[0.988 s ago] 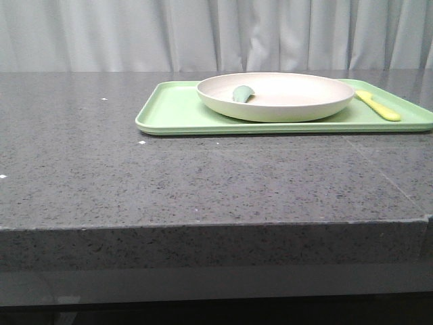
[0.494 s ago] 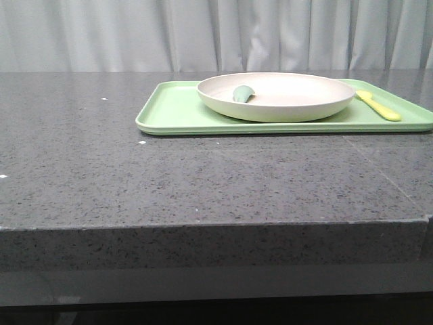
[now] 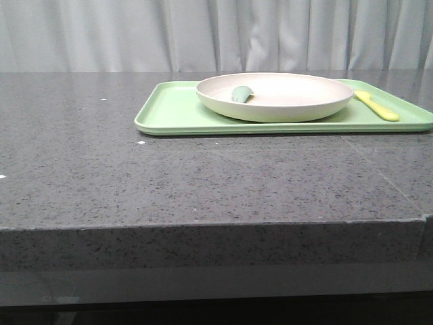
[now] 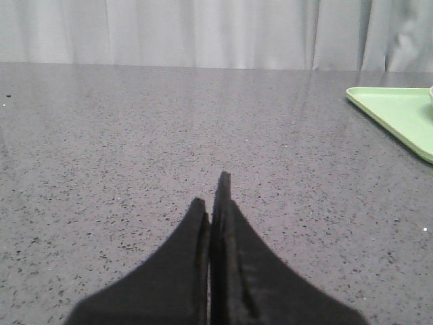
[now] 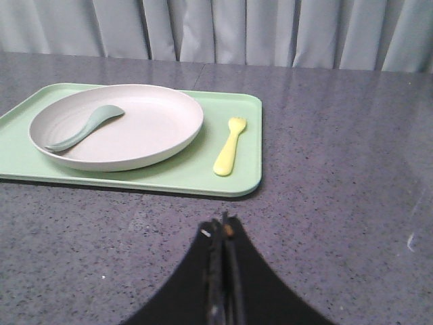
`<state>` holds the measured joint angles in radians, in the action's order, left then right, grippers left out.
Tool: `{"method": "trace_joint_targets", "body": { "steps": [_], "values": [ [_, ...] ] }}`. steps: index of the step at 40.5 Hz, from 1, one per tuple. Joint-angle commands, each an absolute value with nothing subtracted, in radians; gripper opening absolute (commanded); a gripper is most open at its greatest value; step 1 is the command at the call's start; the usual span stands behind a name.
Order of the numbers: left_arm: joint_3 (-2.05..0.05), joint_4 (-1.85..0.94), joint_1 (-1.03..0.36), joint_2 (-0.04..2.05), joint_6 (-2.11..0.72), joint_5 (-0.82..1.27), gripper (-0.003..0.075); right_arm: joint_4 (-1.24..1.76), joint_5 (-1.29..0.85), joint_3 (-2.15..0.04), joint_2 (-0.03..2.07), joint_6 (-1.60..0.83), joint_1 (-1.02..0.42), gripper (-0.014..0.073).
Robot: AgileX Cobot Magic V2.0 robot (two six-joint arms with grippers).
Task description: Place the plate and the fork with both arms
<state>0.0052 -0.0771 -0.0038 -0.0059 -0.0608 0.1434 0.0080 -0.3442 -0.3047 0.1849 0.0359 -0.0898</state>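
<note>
The cream-white plate [image 3: 274,96] [image 5: 118,125] rests on the light-green tray [image 3: 172,112] [image 5: 183,175], with a small teal-green utensil [image 3: 241,93] [image 5: 84,127] lying inside it. On the tray just right of the plate lies the pale-yellow fork [image 3: 377,105] [image 5: 229,147]. My right gripper [image 5: 221,227] is shut and empty, hovering over bare countertop a short way in front of the tray. My left gripper [image 4: 211,193] is shut too, over bare stone with the tray's corner [image 4: 399,112] off to its right. Neither arm shows in the front view.
The grey speckled stone countertop [image 3: 203,176] has its front edge [image 3: 203,227] close to the camera. A white curtain [image 3: 216,34] hangs behind the table. Stone surface stretches left of the tray and in front of it.
The picture shifts a pixel or two left in the front view; plate, fork and tray keep their places on the table.
</note>
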Motion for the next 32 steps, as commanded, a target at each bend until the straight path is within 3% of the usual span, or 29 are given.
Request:
{"method": "trace_joint_targets", "body": {
  "steps": [1, 15, 32],
  "values": [
    [0.009, -0.08, -0.001, -0.025, -0.055, 0.059, -0.0018, -0.008, -0.206, -0.256, 0.164, 0.028, -0.049, -0.0117],
    [0.009, -0.08, -0.001, -0.025, -0.055, 0.059, -0.0018, 0.051, -0.143, 0.03, -0.032, 0.028, 0.014, -0.0117],
    [0.009, -0.08, -0.001, -0.025, -0.055, 0.059, -0.0018, 0.053, -0.18, 0.024, -0.029, 0.028, 0.015, -0.0117]
  ]
}}
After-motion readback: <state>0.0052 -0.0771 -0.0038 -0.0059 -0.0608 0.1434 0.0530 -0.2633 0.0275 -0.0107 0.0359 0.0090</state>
